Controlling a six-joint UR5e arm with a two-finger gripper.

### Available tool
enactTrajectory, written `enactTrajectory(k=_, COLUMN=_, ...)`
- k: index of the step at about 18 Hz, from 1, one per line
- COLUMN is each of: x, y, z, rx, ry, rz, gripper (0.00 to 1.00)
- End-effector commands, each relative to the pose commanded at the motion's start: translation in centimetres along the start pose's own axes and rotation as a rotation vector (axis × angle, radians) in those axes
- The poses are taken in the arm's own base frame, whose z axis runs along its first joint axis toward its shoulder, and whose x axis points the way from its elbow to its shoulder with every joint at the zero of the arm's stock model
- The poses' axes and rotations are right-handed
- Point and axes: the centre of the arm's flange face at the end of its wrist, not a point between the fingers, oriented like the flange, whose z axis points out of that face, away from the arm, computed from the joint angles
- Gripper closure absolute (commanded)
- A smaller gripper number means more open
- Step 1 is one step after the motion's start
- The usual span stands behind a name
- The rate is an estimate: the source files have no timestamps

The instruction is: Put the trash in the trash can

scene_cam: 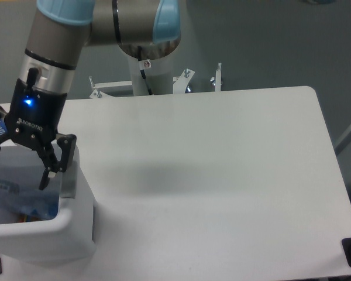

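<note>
- The gripper (pixel 17 167) hangs over the mouth of the trash can (pixel 76 225) with its two black fingers spread wide and nothing between them; the right-hand finger tip points down just inside the can's right wall, the other sits at the left edge of view.
- Inside the can, below the spread fingers, lies a clear, bluish crushed bottle (pixel 20 196); its outline is blurred and partly cut off by the frame, so I cannot tell how it rests or whether it touches the walls.
- The small crumpled wrapper cannot be made out anywhere; it may be in the can under the bottle or out of view.
- The can itself is a white bin with a thick rounded rim and a grey panel on its side, standing at the front left corner of the table (pixel 222 175).
- No loose trash shows on the table's white top except a blue-labelled bottle behind the can, at the left edge of view.
- Judged from this, the step in hand is the release: the bottle looks dropped in and the fingers are free of it.
- The next move calls for a straight lift up out of the can's mouth, keeping the spread fingers off the rim so the bin is not nudged or tipped, then a check for any trash left outside it.
</note>
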Motion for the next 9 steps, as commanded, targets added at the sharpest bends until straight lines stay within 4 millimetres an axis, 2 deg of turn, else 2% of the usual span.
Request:
enactTrajectory(k=4, x=-6.8, y=-0.7, z=-2.5, rx=0.026, ry=-0.131, rz=-0.064, gripper=0.0)
enactTrajectory(k=5, x=-9.0, y=-0.6, z=-3.3, rx=0.03, ry=-0.174, rz=-0.087, gripper=0.0)
enactTrajectory(k=7, x=-12.1, y=-0.5, z=-4.6, rx=0.033, ry=-0.247, rz=-0.112, gripper=0.0)
enactTrajectory(k=9, x=-15.7, y=-0.6, z=-6.6, rx=0.043, ry=-0.315, rz=-0.125, gripper=0.0)
